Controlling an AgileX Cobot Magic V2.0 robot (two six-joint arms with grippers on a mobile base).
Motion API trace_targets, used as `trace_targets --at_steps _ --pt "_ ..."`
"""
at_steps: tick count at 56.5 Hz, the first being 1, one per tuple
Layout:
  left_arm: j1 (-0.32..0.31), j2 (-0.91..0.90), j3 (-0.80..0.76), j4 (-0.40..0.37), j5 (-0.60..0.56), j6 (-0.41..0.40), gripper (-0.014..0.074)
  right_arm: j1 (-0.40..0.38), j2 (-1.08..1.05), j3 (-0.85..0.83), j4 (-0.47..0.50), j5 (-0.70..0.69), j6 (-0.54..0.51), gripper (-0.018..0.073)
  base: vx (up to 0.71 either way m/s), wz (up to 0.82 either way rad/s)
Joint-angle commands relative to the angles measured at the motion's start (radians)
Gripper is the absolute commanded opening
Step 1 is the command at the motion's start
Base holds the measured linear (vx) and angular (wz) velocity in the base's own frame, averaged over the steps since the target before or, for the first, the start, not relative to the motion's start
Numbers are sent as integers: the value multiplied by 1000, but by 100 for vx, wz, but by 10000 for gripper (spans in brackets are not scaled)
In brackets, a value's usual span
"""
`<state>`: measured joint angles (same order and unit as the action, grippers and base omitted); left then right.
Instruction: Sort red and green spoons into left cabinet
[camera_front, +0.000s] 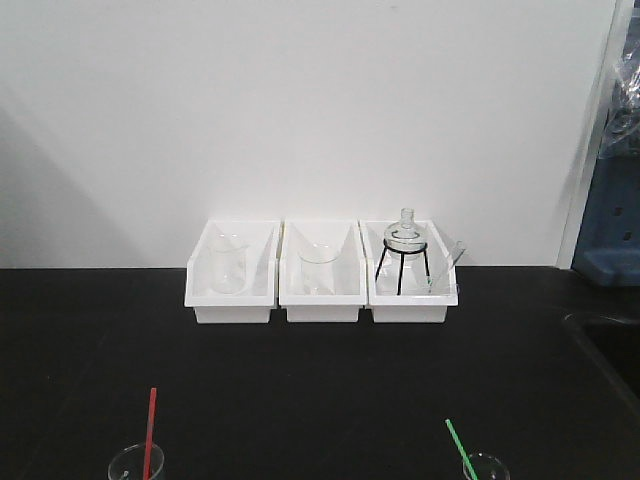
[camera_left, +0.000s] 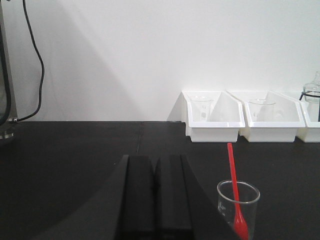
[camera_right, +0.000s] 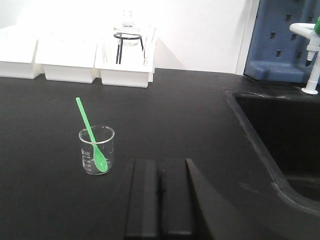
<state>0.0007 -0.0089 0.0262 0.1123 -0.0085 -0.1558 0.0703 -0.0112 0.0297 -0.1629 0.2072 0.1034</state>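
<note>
Both grippers are sitting closed and holding nothing: the left gripper (camera_left: 156, 159) and the right gripper (camera_right: 160, 162) are each showing their two black fingers pressed together, low over the near part of the bench (camera_front: 320, 380).

The red spoon (camera_left: 232, 170) is standing bowl-down in a small glass beaker (camera_left: 225, 210) near the front edge of the bench, toward its left side. From my left gripper it is lying just ahead and to the right, so that arm is the nearer one for it. Its long axis is running close to upright, with the handle rising well above the rim and tipping only slightly.

The green spoon (camera_right: 86, 122) is standing the same way in a second beaker (camera_right: 109, 150) near the front edge, toward the right side and well apart from the red one. It is lying ahead and to the left of my right gripper, the nearer arm for it. Its handle is leaning harder, up and to the left, resting on the rim.

Both spoons are looking very thin, smooth and bright, with small oval bowls. I am judging that any pinch has to close across the bare handle above the glass.

The left cabinet is not showing clearly in any view.
</note>
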Motion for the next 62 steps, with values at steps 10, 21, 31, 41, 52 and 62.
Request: trace_targets --at_steps 10,21,31,41,52,62 --pt "-1 -8 -1 -1 -80 -2 -8 0 -7 11 -4 -81 -3 -9 0 0" --pt "-1 -8 -1 -1 -80 -2 -8 0 -7 11 -4 -81 -3 -9 0 0" --pt "-1 -8 -1 -1 -80 -2 -8 0 -7 11 -4 -81 -3 -9 0 0" --pt "-1 -8 -1 -1 -80 -2 -8 0 -7 11 -4 -81 -3 -9 0 0" --pt "-1 -8 -2 -1 -81 -2 -8 0 -7 11 -4 -84 -3 -9 0 0" --pt "-1 -8 -2 -1 -91 -2 -8 0 -7 11 -13 -98 -6 -9 0 0"
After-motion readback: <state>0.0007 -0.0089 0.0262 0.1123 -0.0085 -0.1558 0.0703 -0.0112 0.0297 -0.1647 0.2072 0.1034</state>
